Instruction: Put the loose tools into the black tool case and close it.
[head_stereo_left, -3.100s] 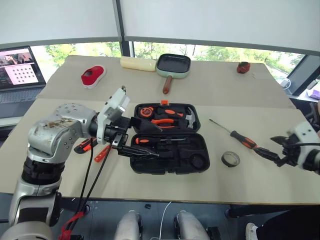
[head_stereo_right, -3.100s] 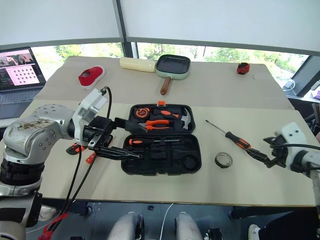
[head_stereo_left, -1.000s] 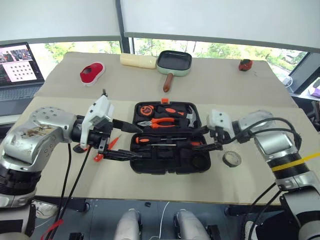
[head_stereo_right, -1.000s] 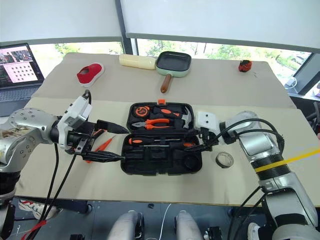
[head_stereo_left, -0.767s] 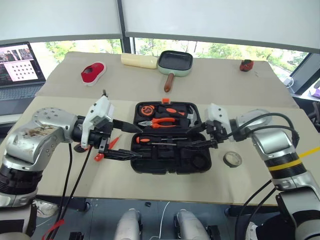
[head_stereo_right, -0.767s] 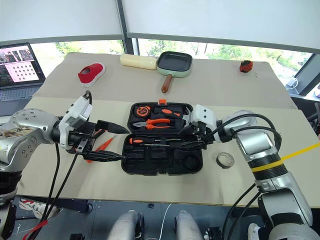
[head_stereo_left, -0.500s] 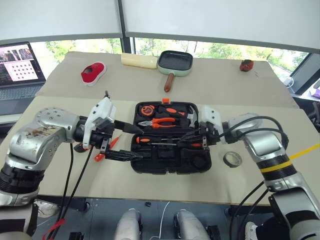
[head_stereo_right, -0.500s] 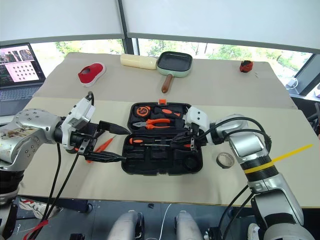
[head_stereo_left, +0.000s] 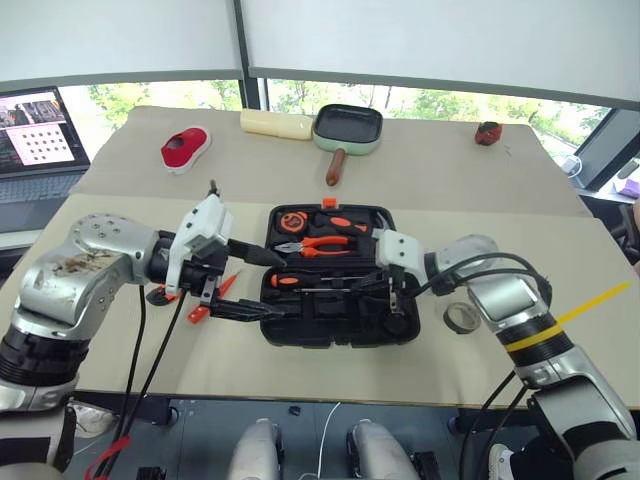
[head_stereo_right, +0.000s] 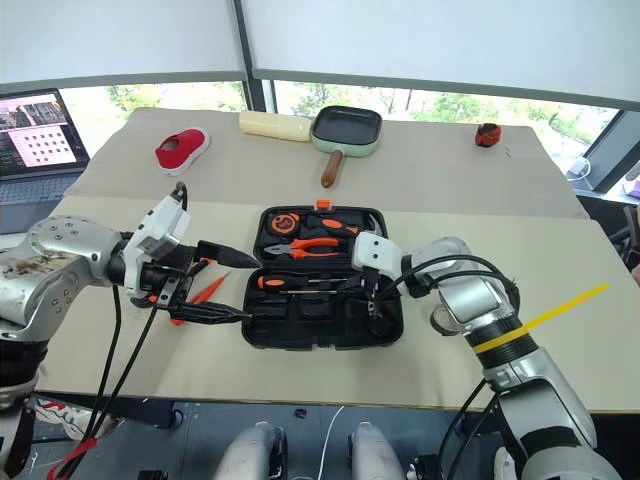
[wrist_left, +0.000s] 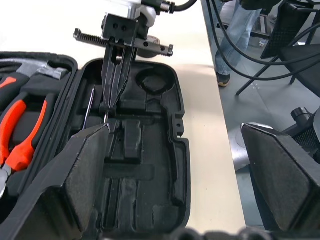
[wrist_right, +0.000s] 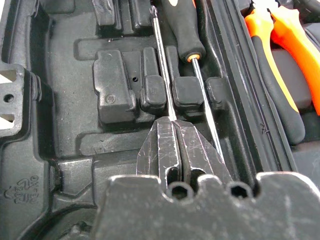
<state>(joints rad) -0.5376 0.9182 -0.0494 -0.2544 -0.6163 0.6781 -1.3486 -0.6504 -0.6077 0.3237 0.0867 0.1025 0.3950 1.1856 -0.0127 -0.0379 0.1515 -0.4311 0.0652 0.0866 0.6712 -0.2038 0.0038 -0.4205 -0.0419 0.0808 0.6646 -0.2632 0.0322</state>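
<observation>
At the left of the head view the left claw (head_stereo_left: 250, 283) stands wide at the left edge of the open black tool case (head_stereo_left: 340, 325), mid-frame on the worktop (head_stereo_left: 500, 190). The right claw (wrist_right: 176, 134), shut tight, rests on a screwdriver (wrist_right: 162, 85) shaft inside. Right of the case lies the tape roll (head_stereo_left: 461, 317). No readable writing shows.

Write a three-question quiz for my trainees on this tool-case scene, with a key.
1. True or false: the black tool case is closed.
2. Where is the tape roll? A in the case's front half; B on the table, right of the case; C in the case's back half.
3. Which gripper is shut?
Key: 1 false; 2 B; 3 the right gripper.
</observation>
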